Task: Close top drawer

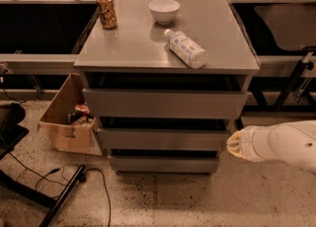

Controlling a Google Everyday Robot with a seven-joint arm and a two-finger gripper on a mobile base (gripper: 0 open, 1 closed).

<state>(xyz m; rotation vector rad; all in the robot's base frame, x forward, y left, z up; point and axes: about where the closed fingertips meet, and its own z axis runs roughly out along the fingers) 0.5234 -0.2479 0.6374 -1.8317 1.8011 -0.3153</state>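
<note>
The top drawer [163, 103] is the wide grey front just under the cabinet top [133, 48]. A dark gap shows above its upper edge, and its front stands a little forward of the cabinet top's edge. My gripper [235, 144], on a white arm, is at the lower right. It hangs beside the right end of the middle drawer [163, 139], below the top drawer, and touches neither.
On the cabinet top stand a can [107, 10], a white bowl [164, 10] and a lying plastic bottle [185, 48]. The bottom drawer [163, 164] is lowest. A cardboard box [66, 117] sits at the left, with a cable [94, 181] and a black base [10, 127] on the floor.
</note>
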